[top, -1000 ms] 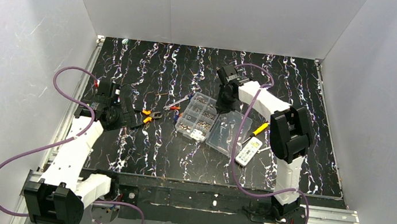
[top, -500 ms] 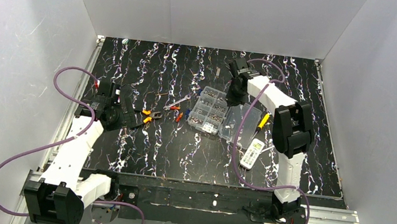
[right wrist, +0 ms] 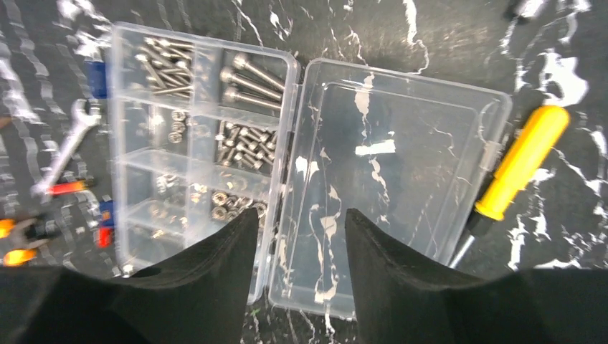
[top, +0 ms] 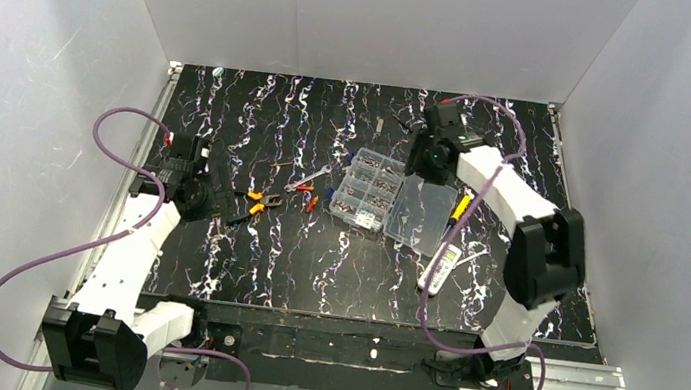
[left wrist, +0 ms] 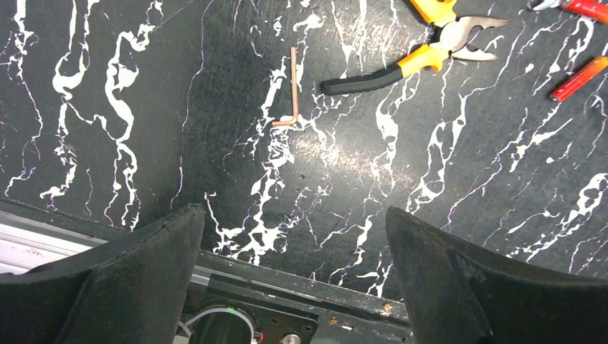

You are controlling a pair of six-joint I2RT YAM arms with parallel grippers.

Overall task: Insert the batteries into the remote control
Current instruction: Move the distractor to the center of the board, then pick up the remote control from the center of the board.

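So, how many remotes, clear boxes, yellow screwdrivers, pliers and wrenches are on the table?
remote control: 1
clear compartment box: 1
yellow-handled screwdriver: 1
pliers: 1
wrench: 1
Total: 5

Black white-veined table [top: 312, 261], clear box [right wrist: 401, 215], yellow screwdriver handle [right wrist: 523, 161], white remote control [top: 442, 262]

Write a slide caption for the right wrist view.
Right gripper, open, over a clear open screw box; yellow-handled screwdriver beside it.
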